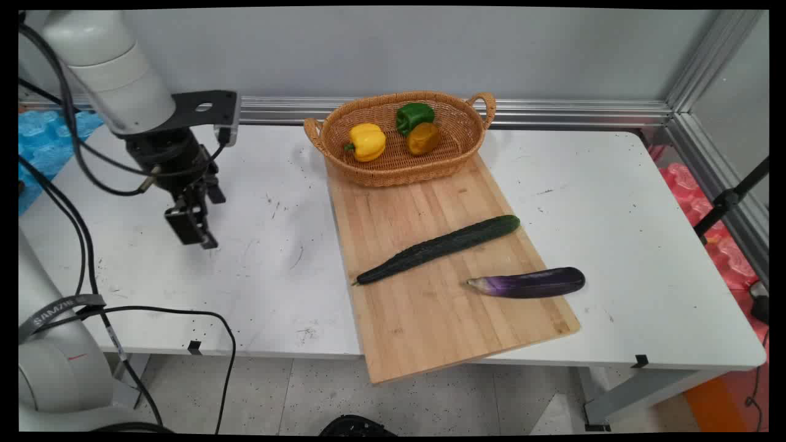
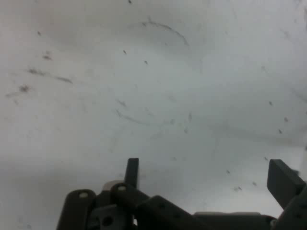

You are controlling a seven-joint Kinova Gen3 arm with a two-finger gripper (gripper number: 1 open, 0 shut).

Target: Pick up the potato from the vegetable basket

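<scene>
End effector is seen w/ fingers spread, nothing held, hung over bare desk at left. Cucumber & eggplant lie on board, well apart; peppers sit in basket.

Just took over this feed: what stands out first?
A long cucumber lies slantwise on the wooden board, with a purple eggplant at the board's right edge. Behind them a wicker basket holds three peppers. The open gripper hangs over bare table, far left.
</scene>
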